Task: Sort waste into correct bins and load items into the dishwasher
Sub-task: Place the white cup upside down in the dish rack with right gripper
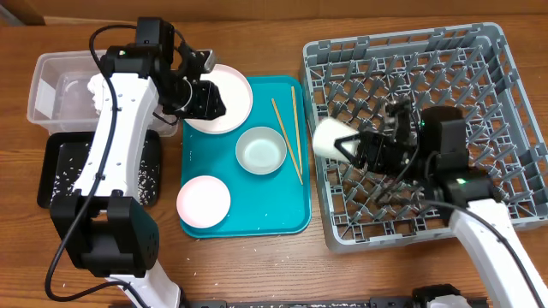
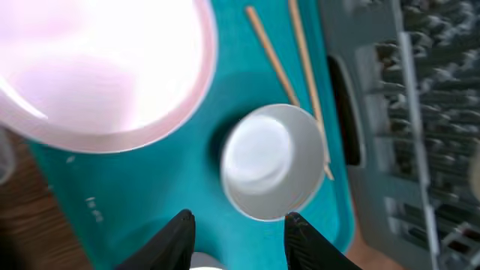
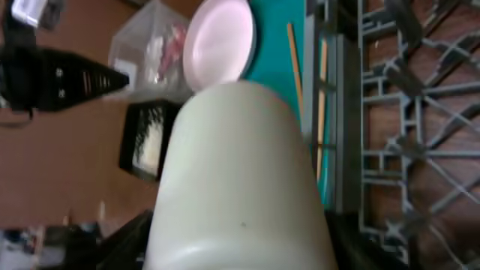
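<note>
Right pincer [image 1: 347, 145]: clamped on the small white cup [image 1: 327, 137], fingers on either side of its body. The cup is carried on its side, off the tabletop, over the left rim of the large square grey plastic dish rack [image 1: 514, 103].

Key relation: the cup's long axis runs level and points away from the pincer, out toward the teal serving tray [image 1: 257, 210]. The rack's pegged cells lie below and behind it, on the wrist's side. Which end is the mouth I cannot tell; in the right wrist view the pale body fills the frame.

Judgement: setting it down calls for drawing it further over the grid and tipping the axis to vertical so that it seats between pegs. Set down level, it may roll.

Left pincer [image 2: 240, 236]: fingers apart, nothing between them, hanging over the tray. The round grey-white bowl [image 2: 270, 161] sits just ahead of it, with the pale pink plate [image 2: 97, 67] close beside the pincer. That arm is well apart from the rack; the cup is the right arm's job.
</note>
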Controlling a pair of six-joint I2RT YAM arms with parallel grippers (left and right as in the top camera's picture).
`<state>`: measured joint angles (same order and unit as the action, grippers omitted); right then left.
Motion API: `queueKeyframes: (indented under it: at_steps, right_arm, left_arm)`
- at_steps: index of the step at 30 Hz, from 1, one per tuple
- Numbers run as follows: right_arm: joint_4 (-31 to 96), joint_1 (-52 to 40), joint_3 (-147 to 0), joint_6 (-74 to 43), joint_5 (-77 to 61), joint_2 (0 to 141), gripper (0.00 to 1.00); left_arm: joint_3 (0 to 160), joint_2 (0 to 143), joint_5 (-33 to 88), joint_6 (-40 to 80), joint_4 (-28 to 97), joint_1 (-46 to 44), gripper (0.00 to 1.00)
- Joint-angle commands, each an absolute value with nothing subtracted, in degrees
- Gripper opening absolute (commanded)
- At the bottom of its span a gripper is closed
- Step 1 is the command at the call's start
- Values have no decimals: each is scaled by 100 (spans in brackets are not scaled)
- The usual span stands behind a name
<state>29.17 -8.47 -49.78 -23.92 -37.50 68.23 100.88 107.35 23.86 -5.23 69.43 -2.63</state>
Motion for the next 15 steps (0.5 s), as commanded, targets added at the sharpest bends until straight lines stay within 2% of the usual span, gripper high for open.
queueKeyframes:
  at_steps: [1, 3, 5, 7, 15]
  right_arm:
    - [4316, -1406, -6112, -1942, -1568, 6418, 63]
    - [5168, -1793, -6571, -1979, -794, 6453, 64]
    - [5682, -2104, -6770, -2130, -379, 6506, 70]
    - [6082, -2359, -6785, -2263, -130, 6595, 70]
    - [7513, -2541, -6785, -2602, 139, 7334, 64]
  left_arm:
    - [10173, 10639, 1885, -252, 6847, -298, 41]
    - [10173, 10639, 1885, -252, 6829, -303, 41]
    - [10173, 10639, 1885, -252, 6836, -303, 41]
    - [10173, 10639, 1887, -252, 6851, -303, 41]
    - [10171, 10639, 1887, -252, 6860, -314, 40]
